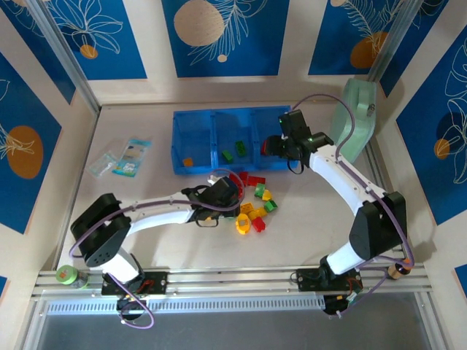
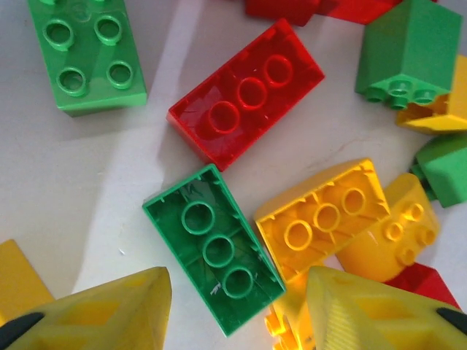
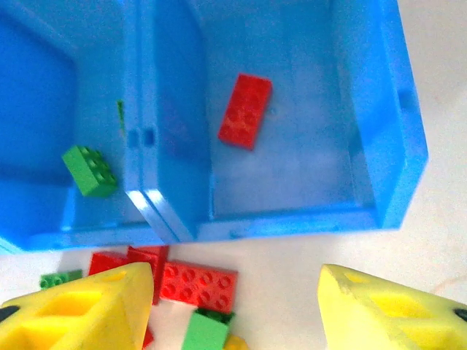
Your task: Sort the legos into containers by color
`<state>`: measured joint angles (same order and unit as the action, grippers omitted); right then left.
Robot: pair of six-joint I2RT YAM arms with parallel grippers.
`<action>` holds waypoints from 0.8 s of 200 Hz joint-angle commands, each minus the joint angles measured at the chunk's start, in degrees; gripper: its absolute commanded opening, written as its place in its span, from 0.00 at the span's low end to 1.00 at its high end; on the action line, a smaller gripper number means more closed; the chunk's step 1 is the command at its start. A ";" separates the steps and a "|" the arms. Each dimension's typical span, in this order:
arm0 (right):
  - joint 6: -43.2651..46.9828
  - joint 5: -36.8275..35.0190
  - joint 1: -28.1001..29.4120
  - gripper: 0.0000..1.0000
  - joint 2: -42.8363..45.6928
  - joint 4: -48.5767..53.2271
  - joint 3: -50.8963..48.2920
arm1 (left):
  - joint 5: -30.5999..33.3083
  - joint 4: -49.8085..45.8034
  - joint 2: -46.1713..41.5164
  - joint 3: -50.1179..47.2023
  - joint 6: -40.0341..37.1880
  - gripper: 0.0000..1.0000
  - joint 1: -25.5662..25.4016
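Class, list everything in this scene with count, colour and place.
Tray: one, blue, centre back.
Orange brick: one, orange, tray's left compartment.
Green bricks: two, green, middle compartment.
Red brick: one, red, right compartment.
Loose bricks: about ten, red, green, yellow, in front of tray.
Packets: two, clear, left of tray.
Bag: one, pale green, right of tray.
Left end effector: one, yellow, open over loose bricks.
Right end effector: one, yellow, open near tray's front edge.

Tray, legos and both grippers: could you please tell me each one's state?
left gripper: jaws open, straddling an upturned green brick.
right gripper: jaws open, empty, at the tray.
tray: partly filled, one colour per compartment.
loose legos: mixed pile on the table.
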<state>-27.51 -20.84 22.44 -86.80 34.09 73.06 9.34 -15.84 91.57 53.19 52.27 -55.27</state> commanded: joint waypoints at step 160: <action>-3.18 0.53 -0.99 0.60 9.85 -4.18 -13.31 | 4.88 -4.13 9.52 4.12 2.52 0.31 2.71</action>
<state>-29.39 -20.95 21.71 -78.89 30.74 60.99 12.34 -17.15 101.21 57.54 55.46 -53.32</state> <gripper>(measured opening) 0.596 0.348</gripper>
